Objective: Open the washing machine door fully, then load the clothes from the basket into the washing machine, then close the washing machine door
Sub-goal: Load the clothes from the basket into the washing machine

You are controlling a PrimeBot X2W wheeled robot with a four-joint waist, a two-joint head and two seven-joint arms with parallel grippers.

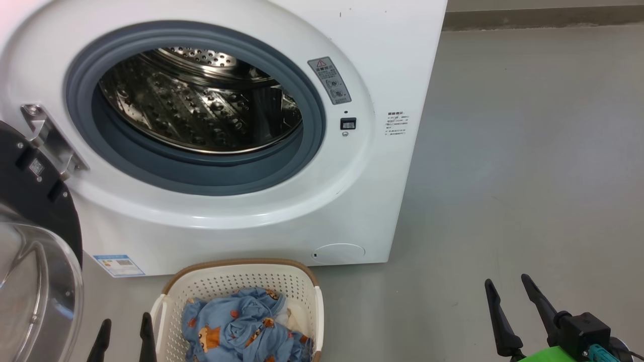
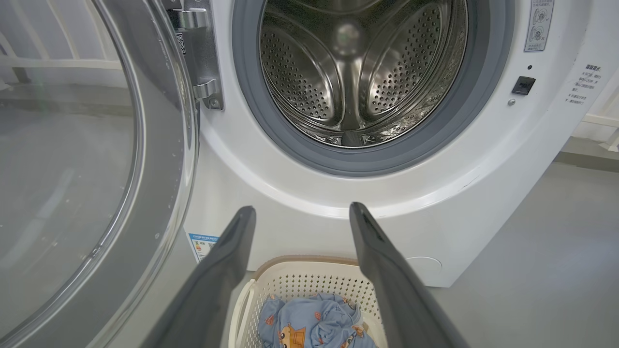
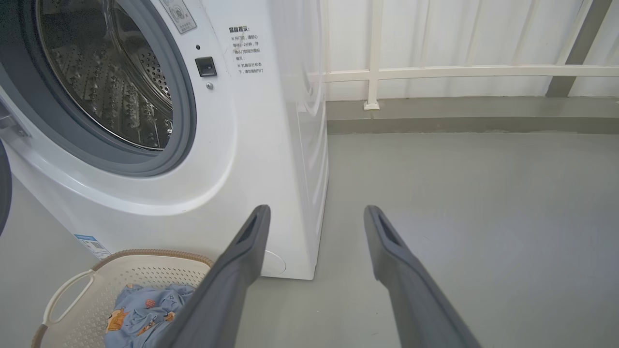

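— Biggest first?
— Washing machine (image 1: pixel 382 60), white, on the grey floor (image 1: pixel 503 151), steel drum (image 1: pixel 201 110) open to view.
— And the washing machine door (image 1: pixel 30 201)?
— Swung wide on its hinge (image 1: pixel 50 136) at the left.
— Then the basket (image 1: pixel 241 281)?
— On the floor just before the machine, holding the clothes (image 1: pixel 241 327), blue with bears, bunched.
— Claws?
— Left gripper (image 1: pixel 126 319) just beside the basket's left rim, fingers (image 1: pixel 147 339) apart, gripping nothing. Right gripper (image 1: pixel 506 279) well off to the right over bare floor, likewise spread, empty.
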